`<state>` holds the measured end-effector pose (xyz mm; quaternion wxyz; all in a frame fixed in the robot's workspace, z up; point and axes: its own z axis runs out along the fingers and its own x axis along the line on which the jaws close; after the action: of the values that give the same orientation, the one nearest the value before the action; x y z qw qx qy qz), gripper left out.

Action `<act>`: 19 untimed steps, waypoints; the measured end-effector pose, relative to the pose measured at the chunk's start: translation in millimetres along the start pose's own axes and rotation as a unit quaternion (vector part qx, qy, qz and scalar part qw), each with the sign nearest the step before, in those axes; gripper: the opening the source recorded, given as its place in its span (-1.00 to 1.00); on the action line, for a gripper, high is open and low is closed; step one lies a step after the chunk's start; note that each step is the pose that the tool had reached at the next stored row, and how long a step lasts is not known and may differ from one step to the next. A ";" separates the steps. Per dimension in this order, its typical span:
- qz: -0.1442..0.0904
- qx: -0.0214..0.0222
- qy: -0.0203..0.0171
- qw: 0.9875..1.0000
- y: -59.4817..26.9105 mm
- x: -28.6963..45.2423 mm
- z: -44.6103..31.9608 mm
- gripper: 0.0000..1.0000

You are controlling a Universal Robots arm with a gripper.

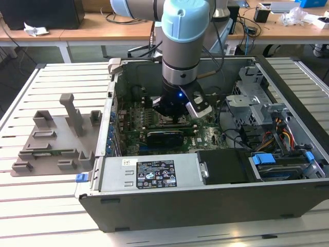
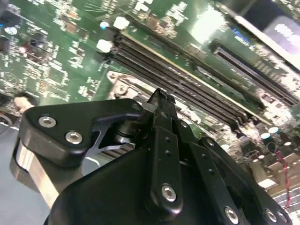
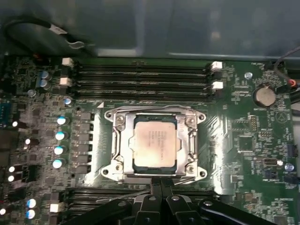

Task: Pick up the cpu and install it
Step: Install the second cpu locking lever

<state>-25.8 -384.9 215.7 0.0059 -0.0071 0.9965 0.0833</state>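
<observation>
First wrist view gives you the flat square cpu with its silver metal top (image 3: 154, 142) lying inside the metal-framed socket (image 3: 155, 111) in the middle of the green motherboard (image 3: 234, 140), between two banks of black memory slots (image 3: 140, 75). Your black gripper (image 3: 161, 183) hangs just above the socket's near edge, fingertips pressed together and grasping nothing. Exterior view shows you the arm reaching down into the open grey computer case (image 1: 154, 206) on the slatted white table (image 1: 31, 206), with a grey plastic fixture tray (image 1: 51, 139) near the table's edge at the exterior view's left.

No legible print on label (image 1: 154, 174) or cpu (image 3: 154, 142)
</observation>
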 end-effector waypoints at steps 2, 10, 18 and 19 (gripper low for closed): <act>0.000 -0.001 0.000 1.000 -1.7 4.6 0.1 -0.79; 0.000 -0.001 0.000 1.000 -2.4 33.0 3.6 -0.79; -0.001 -0.004 0.000 1.000 -3.7 50.1 6.5 -0.79; -0.002 -0.005 0.000 1.000 -3.8 50.5 7.0 -0.79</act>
<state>-76.2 -388.2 207.5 0.0057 -0.0087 0.9961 0.0879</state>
